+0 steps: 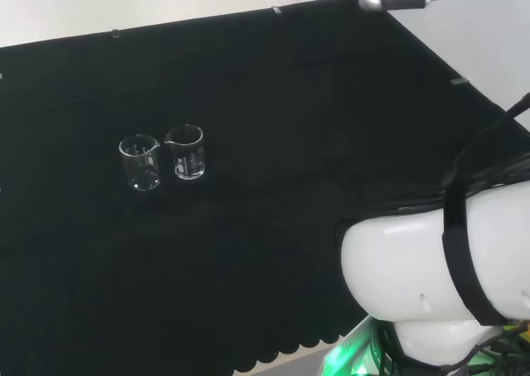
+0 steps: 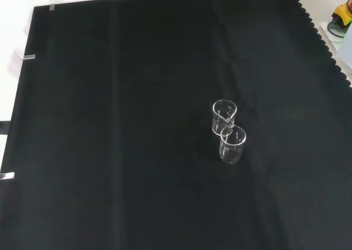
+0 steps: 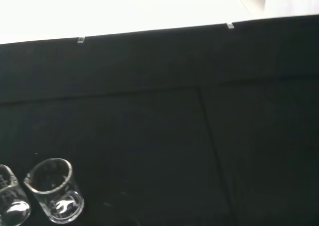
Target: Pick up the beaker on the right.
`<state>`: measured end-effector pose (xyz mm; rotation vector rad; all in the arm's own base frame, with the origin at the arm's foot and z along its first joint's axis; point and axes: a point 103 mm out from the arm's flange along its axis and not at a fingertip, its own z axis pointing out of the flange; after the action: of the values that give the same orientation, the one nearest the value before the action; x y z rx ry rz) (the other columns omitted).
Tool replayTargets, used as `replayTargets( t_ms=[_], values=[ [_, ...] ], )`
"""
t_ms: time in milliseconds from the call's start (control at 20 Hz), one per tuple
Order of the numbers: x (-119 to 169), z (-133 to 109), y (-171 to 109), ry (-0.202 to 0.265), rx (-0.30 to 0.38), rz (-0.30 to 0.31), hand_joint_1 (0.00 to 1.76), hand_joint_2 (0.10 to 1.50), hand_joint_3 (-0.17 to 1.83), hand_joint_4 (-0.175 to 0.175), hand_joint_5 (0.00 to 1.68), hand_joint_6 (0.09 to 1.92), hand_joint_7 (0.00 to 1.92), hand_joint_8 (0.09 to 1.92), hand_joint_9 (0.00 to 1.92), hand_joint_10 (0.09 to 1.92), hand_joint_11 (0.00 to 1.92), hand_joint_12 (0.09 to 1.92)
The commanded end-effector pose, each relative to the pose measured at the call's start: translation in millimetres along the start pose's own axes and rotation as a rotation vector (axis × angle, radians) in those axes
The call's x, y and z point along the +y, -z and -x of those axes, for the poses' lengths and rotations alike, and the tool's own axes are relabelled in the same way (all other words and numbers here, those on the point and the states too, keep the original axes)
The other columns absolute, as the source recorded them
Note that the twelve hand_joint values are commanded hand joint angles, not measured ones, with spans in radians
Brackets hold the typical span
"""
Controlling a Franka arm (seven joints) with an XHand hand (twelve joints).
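The white arm link [image 1: 431, 268] sits back from two empty beakers [image 1: 184, 151] [image 1: 141, 162] standing close together on the table [image 1: 290, 103], nothing lifted yet; the hand's state I cannot tell.

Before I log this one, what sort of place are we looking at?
Most likely a lab-style robot test bench: a black cloth covers the bench, two small clear glass beakers stand side by side on it, upright and apparently empty, and the white arm link looms at the head view's right.

black cloth [image 1: 273, 86], two upright beakers [image 1: 184, 151] close together
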<state>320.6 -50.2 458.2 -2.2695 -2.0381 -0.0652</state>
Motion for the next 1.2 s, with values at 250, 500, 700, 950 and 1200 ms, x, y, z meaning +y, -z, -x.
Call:
replayTargets(
  t_ms=[250,500,700,950,1200],
  values=[
    [19.5,14.3,-32.0,0.017,0.001,-0.011,0.03,1.03,0.76,-0.015,0.13,0.09,0.05,0.44,0.06,0.56,0.00,0.67],
    [34.8,-26.3,-49.2,0.042,0.019,-0.035,0.08,1.01,0.77,-0.017,0.14,0.09,0.06,0.44,0.07,0.56,0.00,0.69],
    [53.6,-24.1,-65.5,0.068,0.064,-0.035,0.09,1.00,0.77,-0.017,0.15,0.09,0.06,0.44,0.07,0.56,0.00,0.70],
    [79.9,13.8,-88.0,0.108,0.091,-0.049,0.10,1.00,0.78,-0.018,0.15,0.09,0.06,0.44,0.07,0.56,0.00,0.70],
    [96.6,50.9,-99.0,0.130,0.081,-0.069,0.10,1.00,0.78,-0.018,0.15,0.09,0.07,0.44,0.07,0.56,0.00,0.70]
  ],
)
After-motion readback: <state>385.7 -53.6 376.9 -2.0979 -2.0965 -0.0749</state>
